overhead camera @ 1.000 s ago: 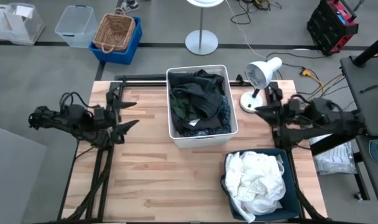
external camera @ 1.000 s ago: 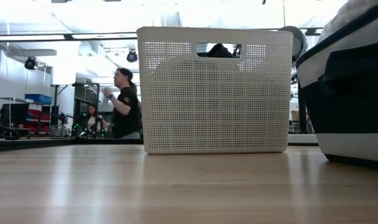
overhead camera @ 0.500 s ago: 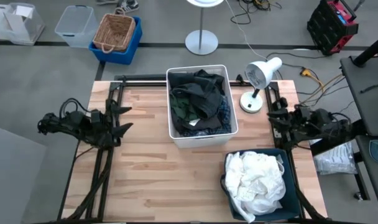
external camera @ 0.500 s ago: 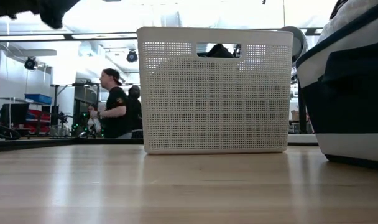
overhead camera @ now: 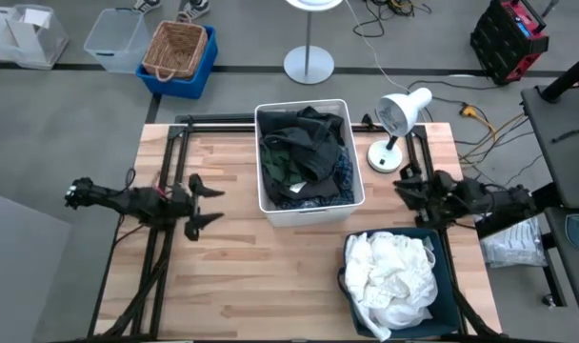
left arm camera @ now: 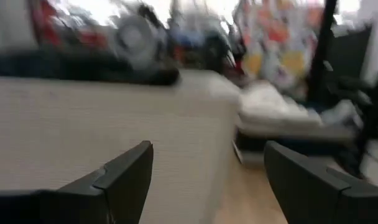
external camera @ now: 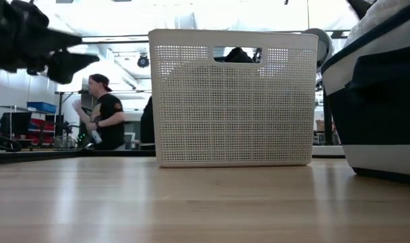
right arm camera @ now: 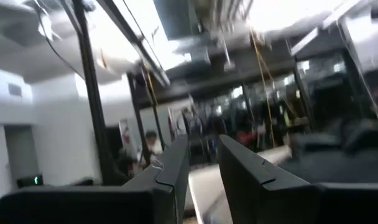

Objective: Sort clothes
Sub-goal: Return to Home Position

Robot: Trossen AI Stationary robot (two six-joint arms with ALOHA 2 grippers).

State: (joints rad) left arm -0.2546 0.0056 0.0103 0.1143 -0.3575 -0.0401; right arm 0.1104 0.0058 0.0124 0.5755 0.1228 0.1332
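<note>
High view, table centre taken as the dial hub; the left gripper (overhead camera: 206, 203) is hovering at 9 o'clock over the table (overhead camera: 232, 276), pointing toward 3 o'clock at the side wall of the white bin (overhead camera: 309, 213); its fingers (left arm camera: 124, 177) are standing wide apart and carrying nothing. The right gripper (overhead camera: 402, 183) is hanging at 3 o'clock by the table's edge, pointing toward 9 o'clock; its fingers (right arm camera: 170, 174) are sitting close together with a narrow slit between them, gripping nothing.

The white bin is standing at 12 o'clock, apart from both grippers; the dark clothes (overhead camera: 304, 148), black and dark green pieces, are lying heaped inside it; a blue patterned piece (overhead camera: 344, 179) is showing along the bin's 3 o'clock wall. The dark blue bin (overhead camera: 449, 286) is sitting at 5 o'clock, near the white bin's corner; the white clothes (overhead camera: 394, 272) are lying bunched inside it, rising above its rim.

A white desk lamp (overhead camera: 401, 112) is standing at 1 o'clock, just beside the white bin. In the low view a person (external camera: 102, 115) in a dark shirt and cap is standing in the room behind the table.
</note>
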